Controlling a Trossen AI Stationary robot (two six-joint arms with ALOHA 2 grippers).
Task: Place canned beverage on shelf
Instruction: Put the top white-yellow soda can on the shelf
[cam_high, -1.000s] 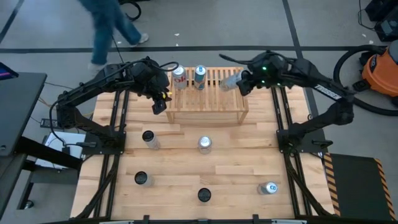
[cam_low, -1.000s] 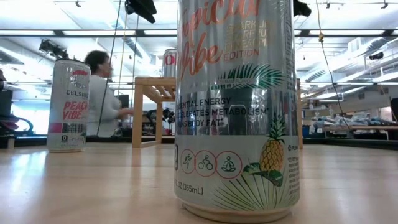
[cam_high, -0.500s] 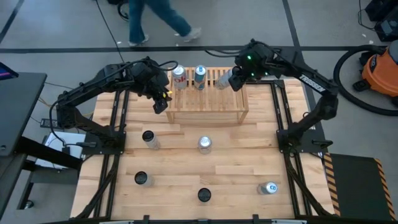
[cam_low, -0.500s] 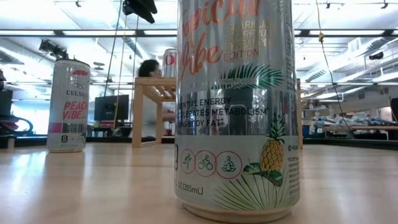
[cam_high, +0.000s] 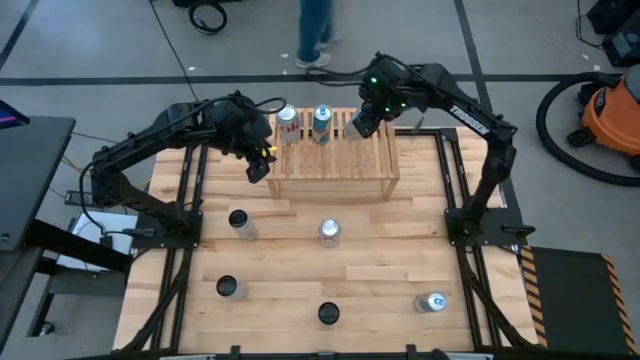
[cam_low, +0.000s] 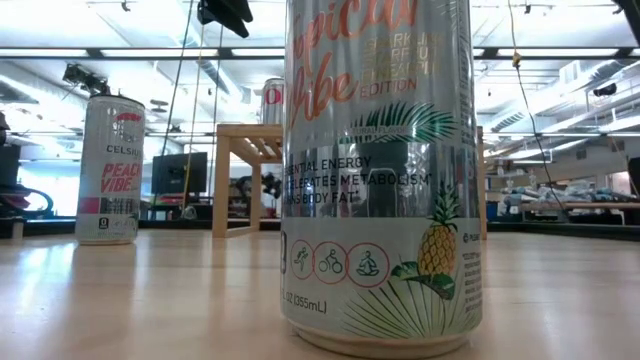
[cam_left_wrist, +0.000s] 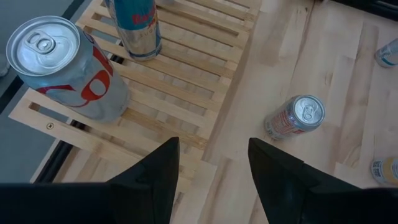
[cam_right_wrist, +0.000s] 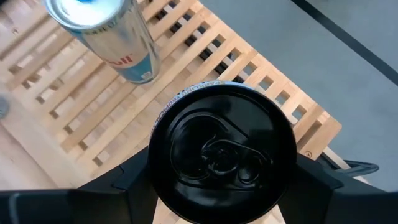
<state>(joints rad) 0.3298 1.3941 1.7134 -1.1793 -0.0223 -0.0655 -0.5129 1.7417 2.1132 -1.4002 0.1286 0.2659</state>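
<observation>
From above, the right gripper (cam_high: 361, 124) is seen over the slatted top of the shelf (cam_high: 335, 170), clamped on a black-topped can (cam_high: 363, 122) just beside a blue can (cam_high: 321, 123) and a red-and-white can (cam_high: 288, 124) that stand upright there. The left gripper (cam_high: 257, 168) is held just off the shelf's left end, with nothing in it. Five more cans are spread over the table (cam_high: 400, 250).

At table height, a pineapple-printed can (cam_low: 380, 170) fills the foreground; the shelf is glimpsed behind it.

In the left wrist view, nothing is gripped between the dark fingers (cam_left_wrist: 155, 174), which are apart.

In the right wrist view, the black-topped can (cam_right_wrist: 221, 149) is pinched between the fingers above the slats.
</observation>
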